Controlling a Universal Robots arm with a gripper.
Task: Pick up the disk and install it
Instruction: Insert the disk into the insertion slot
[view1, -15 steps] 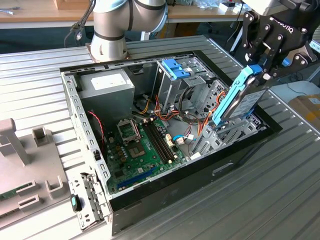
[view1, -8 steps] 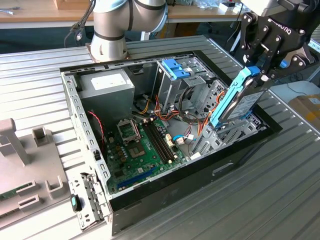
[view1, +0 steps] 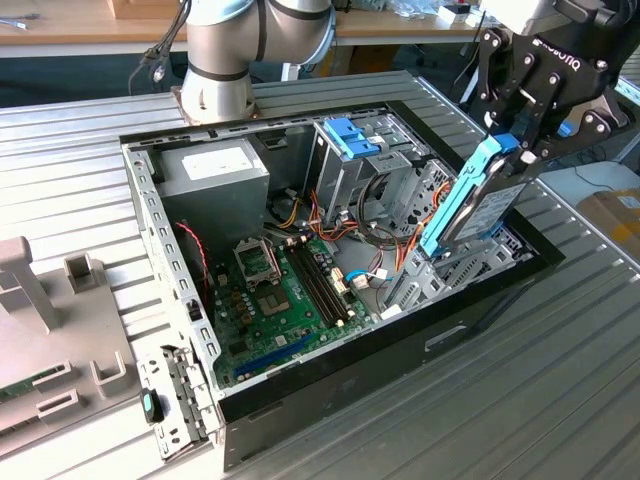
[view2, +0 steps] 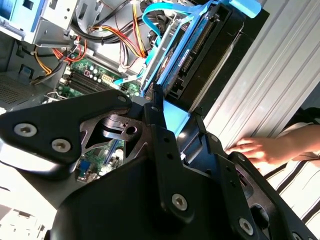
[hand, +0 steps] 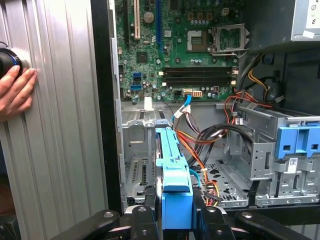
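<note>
Black end effector (view1: 510, 150) closed on grey-black hard disk in blue plastic frame (view1: 478, 205), held steeply tilted. Lower end hangs over open black PC case (view1: 400, 335).

You have the open computer case (view1: 160, 250) lying on the ribbed table (view1: 500, 410); its green motherboard (view1: 270, 300) sits inside; the grey power supply (view1: 215, 170) lies at the far end; the blue-topped drive cage (view1: 352, 140) stands to the exterior view's right of it; orange cables (view1: 325, 215) trail between them.
</note>
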